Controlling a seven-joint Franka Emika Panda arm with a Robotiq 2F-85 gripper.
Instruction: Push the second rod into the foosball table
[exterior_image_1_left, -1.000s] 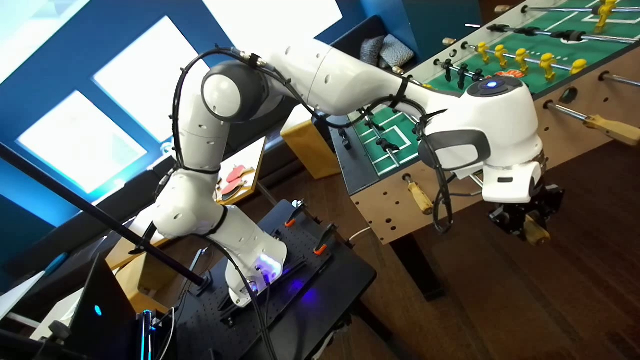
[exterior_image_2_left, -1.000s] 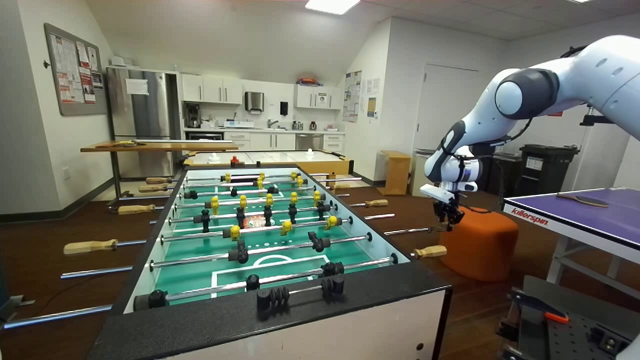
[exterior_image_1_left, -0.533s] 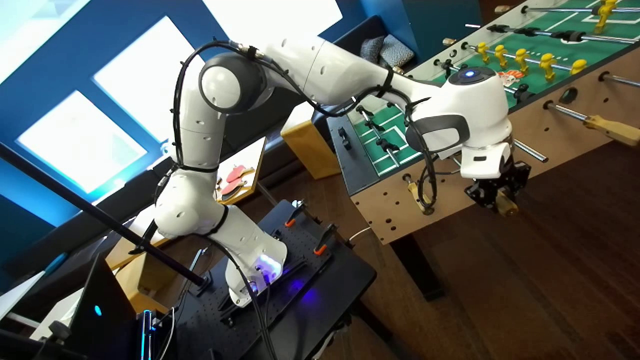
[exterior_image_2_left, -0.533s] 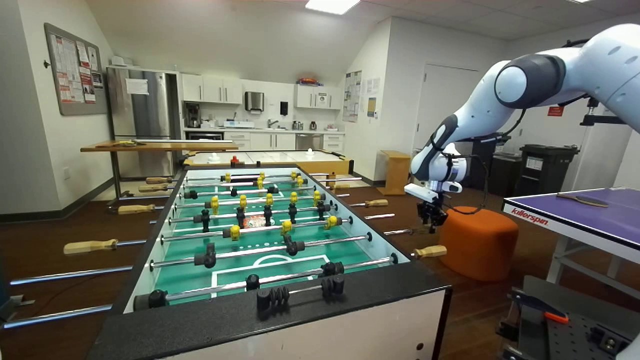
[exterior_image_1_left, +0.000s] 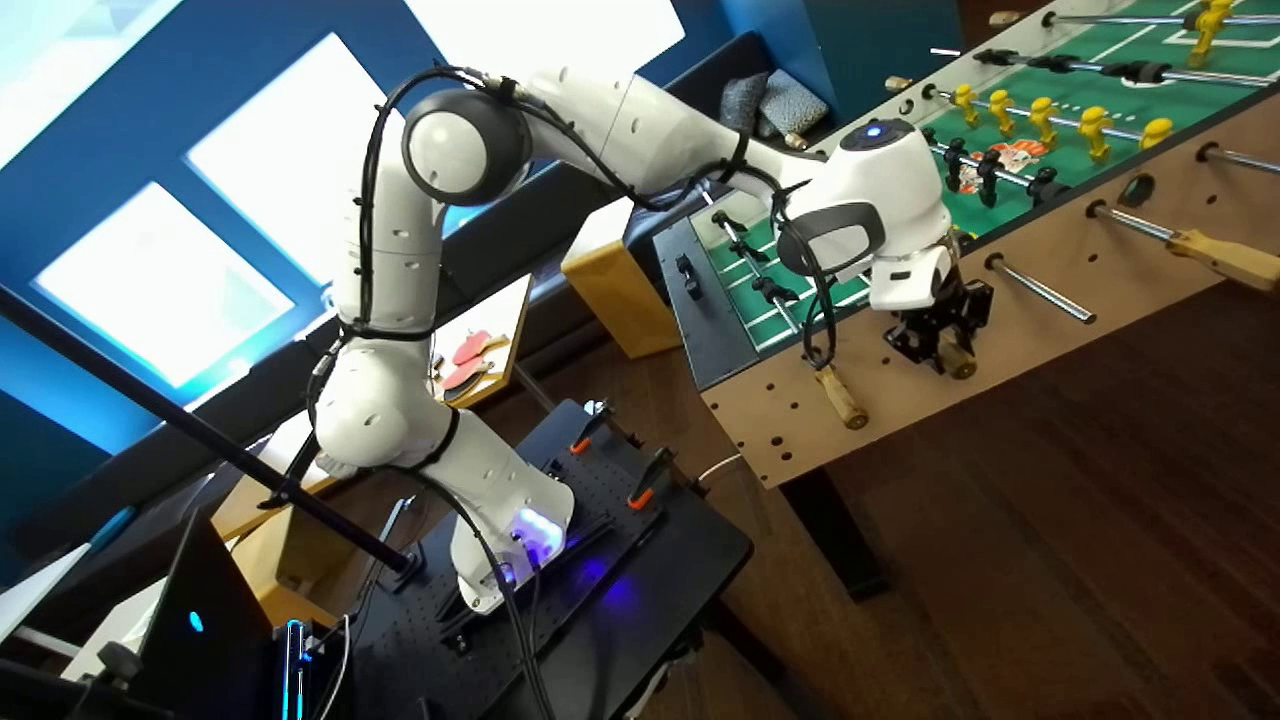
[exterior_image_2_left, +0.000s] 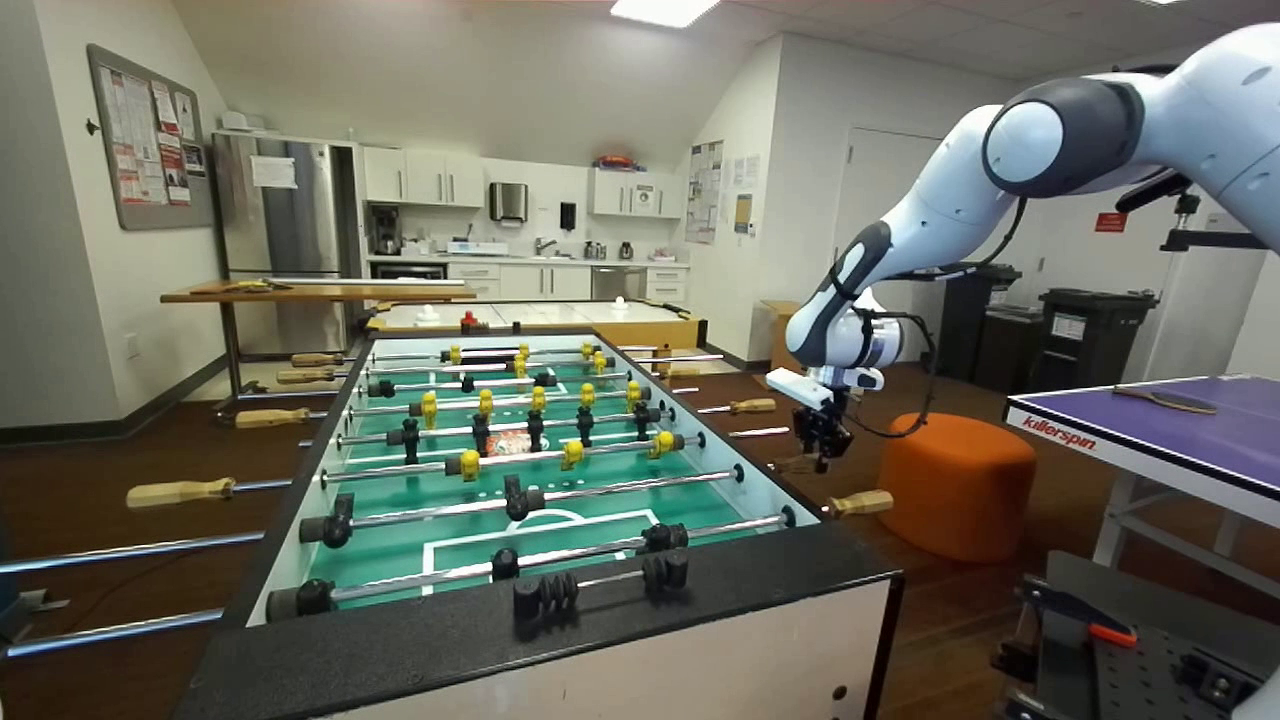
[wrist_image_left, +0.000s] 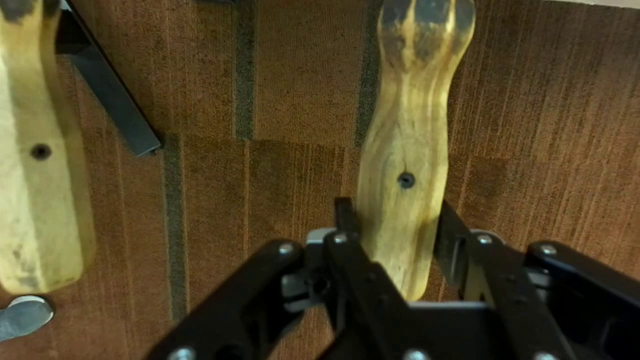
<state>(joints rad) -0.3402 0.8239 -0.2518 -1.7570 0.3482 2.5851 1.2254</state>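
Note:
My gripper (exterior_image_1_left: 940, 348) is shut on the wooden handle (exterior_image_1_left: 958, 362) of the second rod. In the wrist view the fingers (wrist_image_left: 397, 220) press both sides of the handle (wrist_image_left: 410, 125) near its free end. In an exterior view the gripper (exterior_image_2_left: 822, 445) holds the handle (exterior_image_2_left: 793, 464) close to the side wall of the foosball table (exterior_image_2_left: 860, 565). The second rod (exterior_image_2_left: 640, 487) crosses the table, its black figures near the far inner wall. Its bare far end (exterior_image_2_left: 130, 553) sticks out on the opposite side.
The first rod's wooden handle (exterior_image_1_left: 840, 398) is beside the gripper; it also shows in the wrist view (wrist_image_left: 40, 200). A bare rod end (exterior_image_1_left: 1045, 290) juts out on the other side. An orange stool (exterior_image_2_left: 960, 490) and a purple ping-pong table (exterior_image_2_left: 1180, 430) stand nearby.
My gripper has moved toward the table's side with the handle in it. The second rod has slid inward; its figures shifted toward the opposite wall and its far end sticks out further.

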